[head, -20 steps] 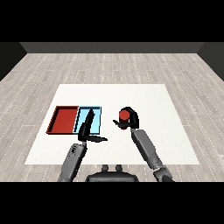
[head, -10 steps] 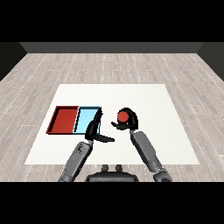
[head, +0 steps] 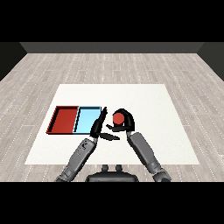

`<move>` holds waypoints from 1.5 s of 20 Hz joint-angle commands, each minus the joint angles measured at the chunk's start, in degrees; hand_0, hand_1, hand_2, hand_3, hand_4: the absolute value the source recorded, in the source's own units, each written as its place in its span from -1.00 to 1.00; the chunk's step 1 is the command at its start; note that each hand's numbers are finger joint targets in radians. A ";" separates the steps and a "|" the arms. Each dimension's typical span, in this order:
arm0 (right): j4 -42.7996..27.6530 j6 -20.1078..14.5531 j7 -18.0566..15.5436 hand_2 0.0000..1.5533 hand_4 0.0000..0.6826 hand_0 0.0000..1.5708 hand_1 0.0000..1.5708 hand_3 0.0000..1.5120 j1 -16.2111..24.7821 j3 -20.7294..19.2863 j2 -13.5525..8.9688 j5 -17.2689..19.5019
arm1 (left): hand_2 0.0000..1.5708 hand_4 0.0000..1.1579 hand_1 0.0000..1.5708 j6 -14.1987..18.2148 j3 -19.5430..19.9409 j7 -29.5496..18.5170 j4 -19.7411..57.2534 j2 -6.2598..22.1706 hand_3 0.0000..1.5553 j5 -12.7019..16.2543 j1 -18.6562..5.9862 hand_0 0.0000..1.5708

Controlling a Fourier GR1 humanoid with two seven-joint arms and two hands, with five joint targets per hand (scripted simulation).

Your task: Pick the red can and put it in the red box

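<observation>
The red can (head: 118,118) is held up above the middle of the white table (head: 153,105), with my right hand (head: 127,123) curled round it from the right and behind. My left hand (head: 99,126) is open, fingers straight and pointing away, just left of the can and over the right edge of the light blue tray (head: 87,119). The red tray (head: 64,120) lies at the left, touching the blue tray's left side; nothing lies in it.
The table's right half and far side hold nothing else. Grey plank floor surrounds the table. Both forearms come in from the lower edge and converge near the can.
My left hand has swung rightward from over the blue tray toward the can. The right hand with the can has shifted slightly left, closing the gap between the hands.
</observation>
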 commanded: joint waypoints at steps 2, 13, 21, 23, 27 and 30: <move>-2.68 -2.06 0.91 0.84 0.81 0.80 0.80 0.86 1.88 3.22 0.04 1.18 | -1.00 -1.00 -1.00 -0.58 0.80 -1.52 2.67 -0.01 -1.00 0.45 0.00 -1.00; -1.03 -6.37 -0.21 0.84 0.78 0.84 0.84 0.83 -2.72 9.61 0.04 -4.14 | -1.00 -1.00 -1.00 2.39 -0.86 -2.02 9.60 -0.01 -1.00 2.77 -7.11 -1.00; -3.31 -9.40 1.36 0.87 0.59 0.85 0.85 0.85 -4.77 11.99 0.02 -5.67 | -1.00 -1.00 -1.00 7.83 -8.07 -1.21 8.75 0.01 -1.00 4.19 -6.75 -1.00; 1.42 -8.20 -6.45 0.88 0.50 0.87 0.87 0.86 -2.97 13.64 0.02 -8.63 | -1.00 -0.59 -1.00 13.52 -9.73 -1.71 10.24 0.03 -1.00 2.42 -6.61 -1.00; -6.88 -8.89 2.47 0.89 0.53 0.95 0.95 0.86 -2.91 12.71 0.01 -4.87 | 0.22 0.31 0.15 9.65 -4.04 -1.02 11.15 0.04 -0.12 0.62 -8.89 0.15; -0.84 -4.55 -4.74 0.86 0.53 0.90 0.90 0.85 -1.55 10.97 -0.01 -7.06 | 0.94 0.56 1.00 11.99 -8.31 2.01 7.64 0.06 0.83 3.88 -5.35 1.00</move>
